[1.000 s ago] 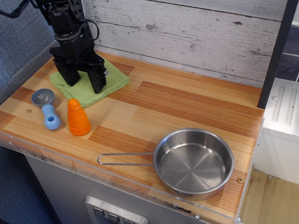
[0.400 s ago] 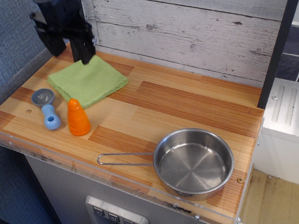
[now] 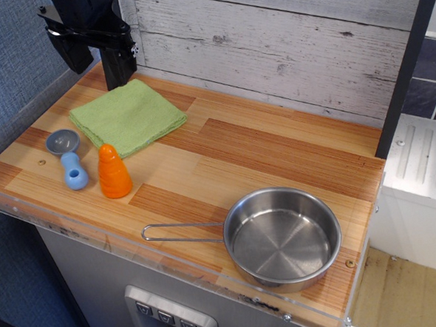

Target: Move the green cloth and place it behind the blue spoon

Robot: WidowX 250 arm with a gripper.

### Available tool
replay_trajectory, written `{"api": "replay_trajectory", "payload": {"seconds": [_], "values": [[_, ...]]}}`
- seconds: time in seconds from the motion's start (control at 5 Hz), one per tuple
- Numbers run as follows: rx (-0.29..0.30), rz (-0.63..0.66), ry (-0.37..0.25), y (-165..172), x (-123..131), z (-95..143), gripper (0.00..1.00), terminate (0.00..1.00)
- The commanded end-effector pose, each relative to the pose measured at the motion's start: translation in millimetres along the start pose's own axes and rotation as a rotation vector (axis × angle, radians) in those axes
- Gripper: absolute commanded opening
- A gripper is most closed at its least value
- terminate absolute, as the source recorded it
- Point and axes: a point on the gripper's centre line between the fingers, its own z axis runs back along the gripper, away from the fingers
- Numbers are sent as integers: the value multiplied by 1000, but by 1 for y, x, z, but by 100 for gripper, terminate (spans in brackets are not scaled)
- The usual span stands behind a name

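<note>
Lying flat on the wooden counter [image 3: 276,152] is the green cloth [image 3: 128,117], a folded, roughly square light-green terry piece turned so one corner points toward the back wall. Nothing holds it.

The blue spoon [image 3: 68,156] sits just in front of the cloth and a little to the left in the picture, close to the cloth's near-left edge but not touching it. Its grey round bowl points toward the cloth and its chunky light-blue handle points toward the front edge of the counter.

An orange cone-shaped toy [image 3: 114,171] stands upright just in front of the cloth, beside the spoon's handle, its tip overlapping the cloth's front edge in this view.

Above the cloth's back corner hangs the black pincer [image 3: 93,66], lifted clear of the fabric. Its two dark fingers point downward and are spread apart, with nothing between them. The arm above it runs out of the top of the frame.

Well away from the cloth, toward the front right of the counter, stands a steel pan [image 3: 283,237], with a thin wire handle reaching back toward the cloth's side.

Behind the cloth rises a whitewashed plank wall [image 3: 284,41].
</note>
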Motion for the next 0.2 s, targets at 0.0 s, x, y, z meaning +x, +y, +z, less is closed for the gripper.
{"api": "replay_trajectory", "payload": {"seconds": [0.0], "values": [[25,6,-40,5,3,17,100,100]]}}
